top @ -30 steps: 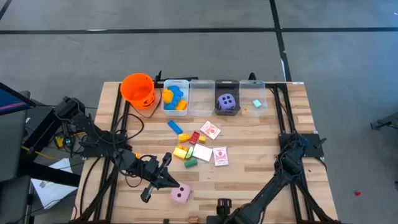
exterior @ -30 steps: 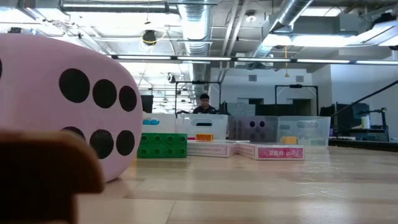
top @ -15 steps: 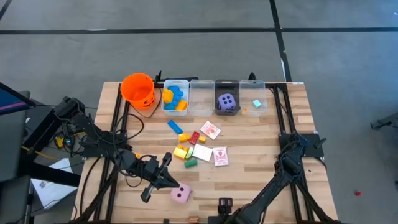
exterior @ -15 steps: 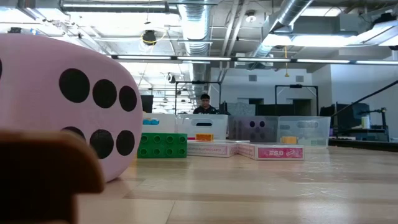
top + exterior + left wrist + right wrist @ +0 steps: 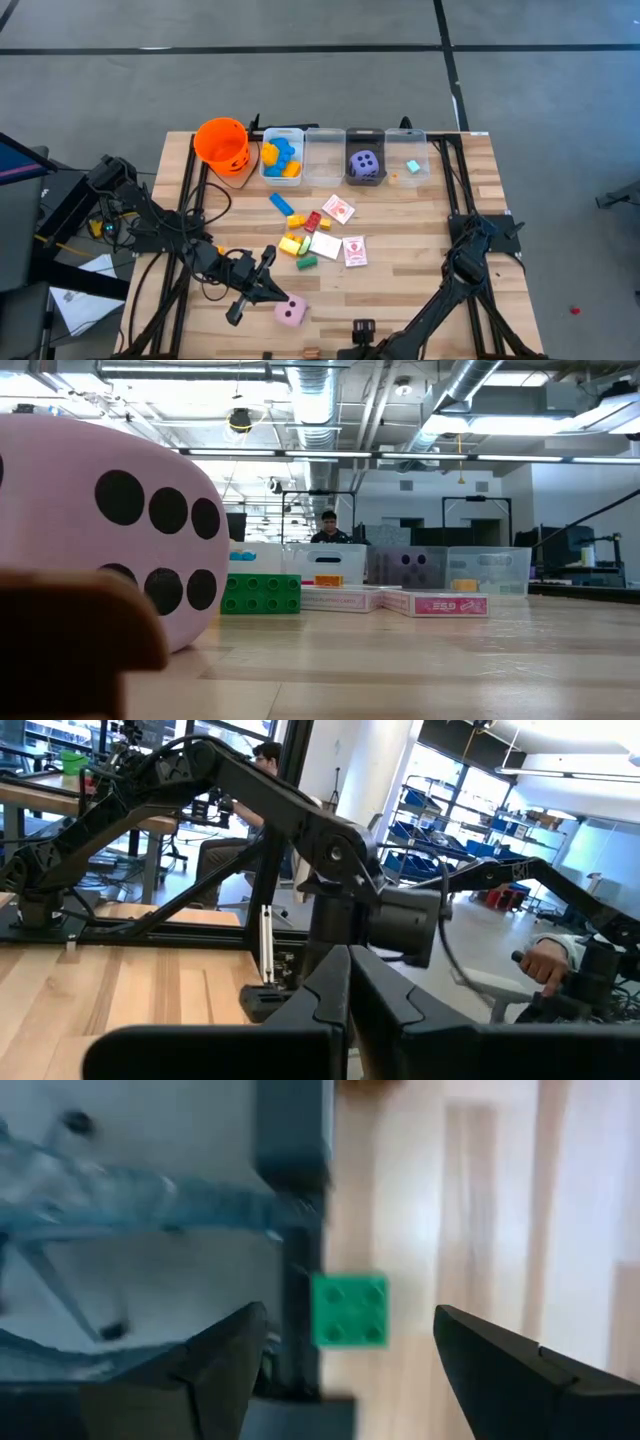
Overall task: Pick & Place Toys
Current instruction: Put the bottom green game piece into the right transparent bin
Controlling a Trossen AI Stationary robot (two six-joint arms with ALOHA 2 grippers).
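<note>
A pink die [image 5: 291, 313] rests on the wood near the table's front edge and fills the low view's left [image 5: 100, 530]. Loose blocks [image 5: 302, 238], a blue block [image 5: 281, 203] and pink-and-white cards [image 5: 355, 250] lie mid-table. My left gripper [image 5: 272, 287] hovers shut and level just beside the die, closer to the far edge. My right gripper [image 5: 350, 1315] points down at the table's near edge, open. Its fingers stand either side of a small green block [image 5: 348, 1310], above it. This block lies on the wood beside a dark frame bar [image 5: 300, 1280].
An orange bucket [image 5: 222, 145] and a row of clear bins [image 5: 325, 155] stand along the far edge. The bins hold blue and yellow blocks [image 5: 280, 158], a purple die [image 5: 366, 163] and a small teal piece [image 5: 412, 166]. A person [image 5: 328, 530] sits in the room beyond.
My right gripper has sunk a little at the table's near edge, staying open. The toys and my left arm have kept still.
</note>
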